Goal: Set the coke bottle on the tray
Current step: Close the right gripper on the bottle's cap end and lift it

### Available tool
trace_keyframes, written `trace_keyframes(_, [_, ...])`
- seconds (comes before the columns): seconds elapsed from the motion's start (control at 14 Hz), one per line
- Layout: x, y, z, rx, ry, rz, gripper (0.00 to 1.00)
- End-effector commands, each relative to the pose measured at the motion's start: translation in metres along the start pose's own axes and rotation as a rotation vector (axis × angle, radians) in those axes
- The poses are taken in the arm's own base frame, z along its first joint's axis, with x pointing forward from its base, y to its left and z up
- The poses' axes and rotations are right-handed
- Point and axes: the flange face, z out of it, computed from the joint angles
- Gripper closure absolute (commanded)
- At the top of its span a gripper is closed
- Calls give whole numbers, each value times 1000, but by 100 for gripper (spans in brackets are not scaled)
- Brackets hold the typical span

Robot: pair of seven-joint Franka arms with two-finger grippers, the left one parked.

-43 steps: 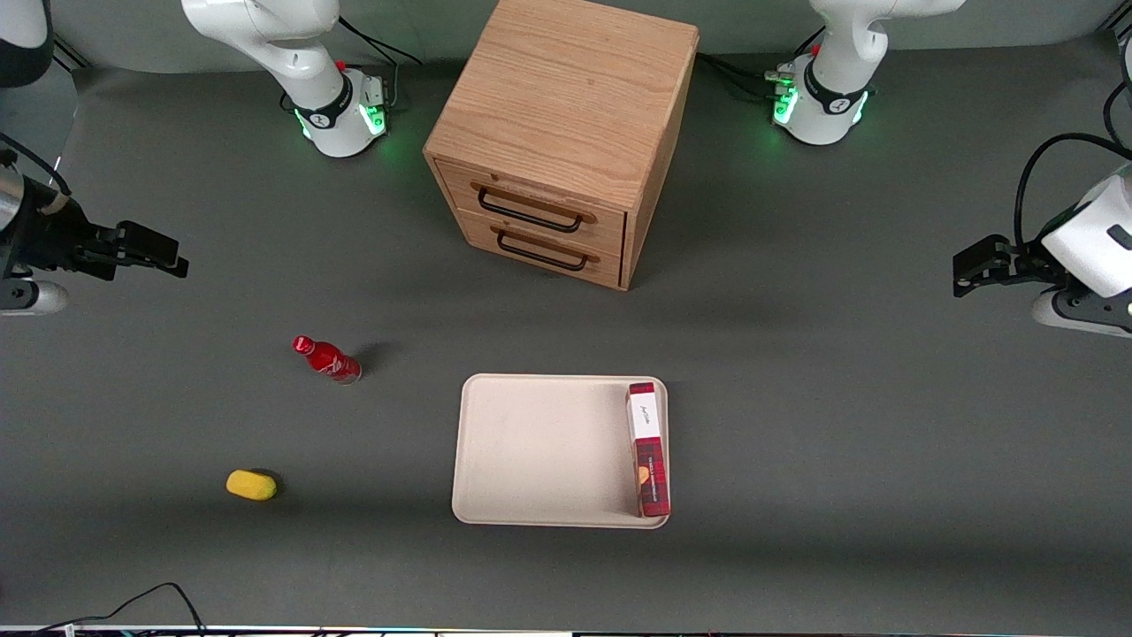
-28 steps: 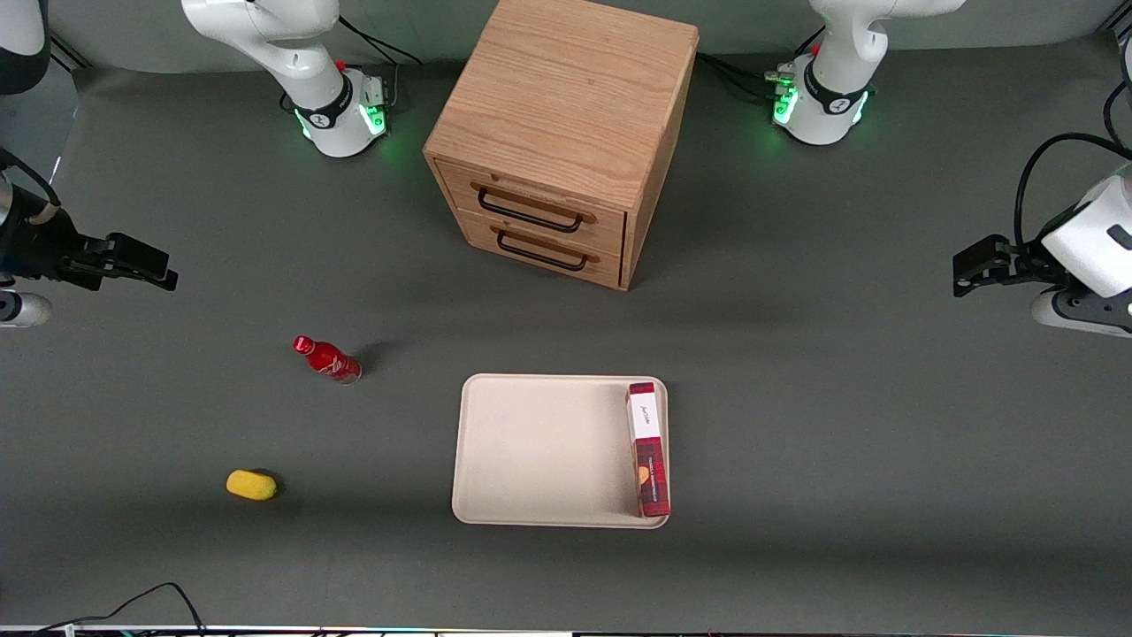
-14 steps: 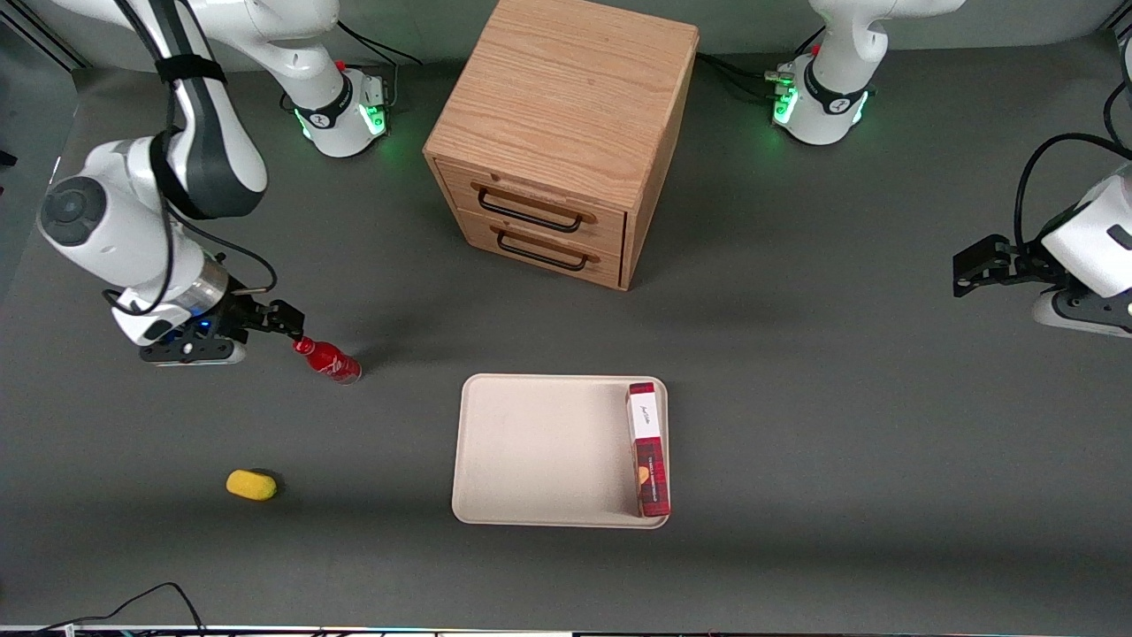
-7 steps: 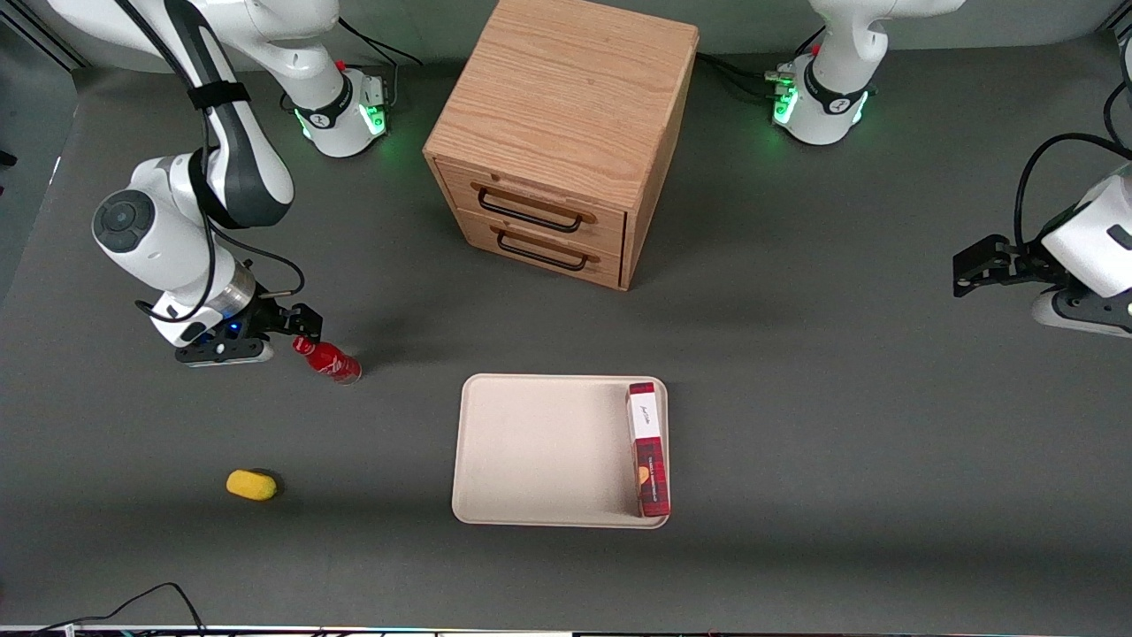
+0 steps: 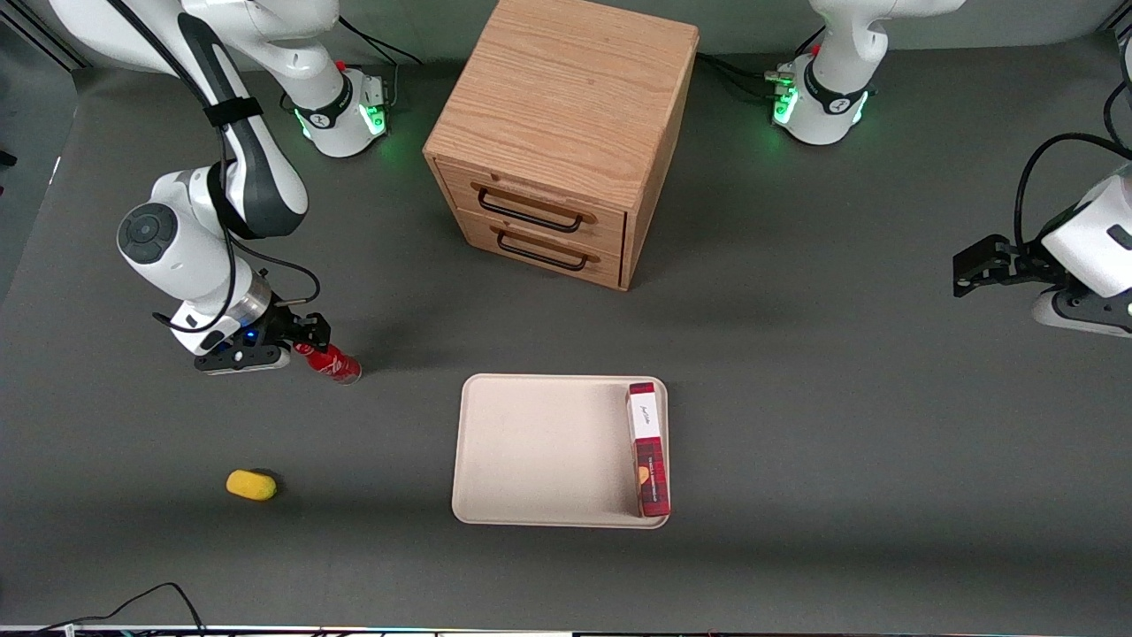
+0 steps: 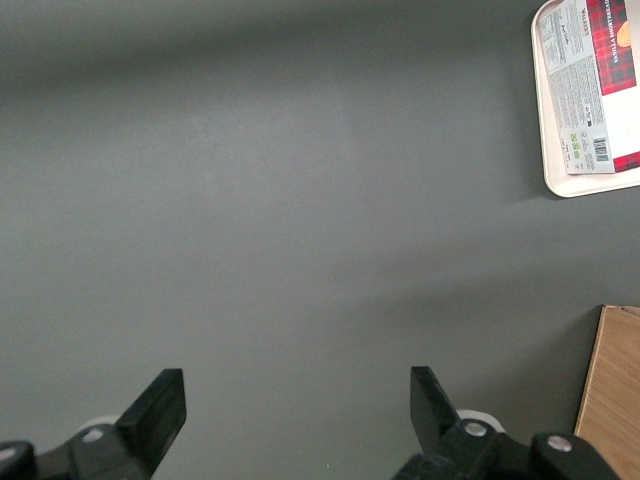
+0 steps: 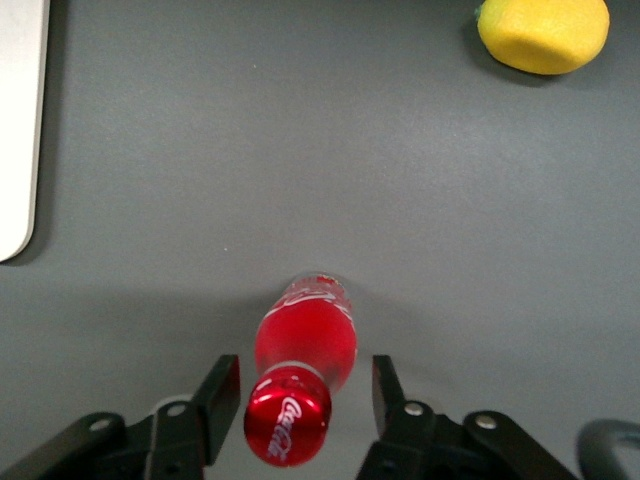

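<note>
The coke bottle (image 5: pixel 334 364) is small, glossy red, with a red cap, and stands on the grey table toward the working arm's end. In the right wrist view the bottle (image 7: pixel 300 370) shows from above, its cap and neck between my two fingers with a gap on each side. My gripper (image 5: pixel 309 340) is open, set around the bottle's cap end; in the wrist view the gripper (image 7: pixel 305 395) straddles the neck without touching. The cream-beige tray (image 5: pixel 531 451) lies mid-table, nearer the front camera than the cabinet; its edge also shows in the wrist view (image 7: pixel 18 120).
A red plaid box (image 5: pixel 647 448) lies in the tray along its edge toward the parked arm. A small yellow oval object (image 5: pixel 252 485) lies nearer the front camera than the bottle, also in the wrist view (image 7: pixel 543 33). A wooden two-drawer cabinet (image 5: pixel 566 133) stands farther back.
My arm has swung in from the table's end and come down toward the bottle, ending with the open fingers around its cap. The bottle has not moved.
</note>
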Motion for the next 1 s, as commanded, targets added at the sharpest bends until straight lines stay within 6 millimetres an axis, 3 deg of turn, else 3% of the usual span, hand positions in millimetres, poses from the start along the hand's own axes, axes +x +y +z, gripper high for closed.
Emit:
trace_keyframes(0.0, [7,-5,-6,-7,20,-27,55])
trace_keyframes(0.29, [12,-6,-19,-8,39,-22,100])
trace_keyframes(0.36, [14,-6,-25,-9,25,-22,100])
trace_keyframes(0.5, [30,-7,-57,-13,-22,-23,100])
trace_keyframes(0.71, [57,-7,-150,-21,-111,-26,100])
trace_keyframes(0.93, [64,1,-254,-12,-153,-5,100])
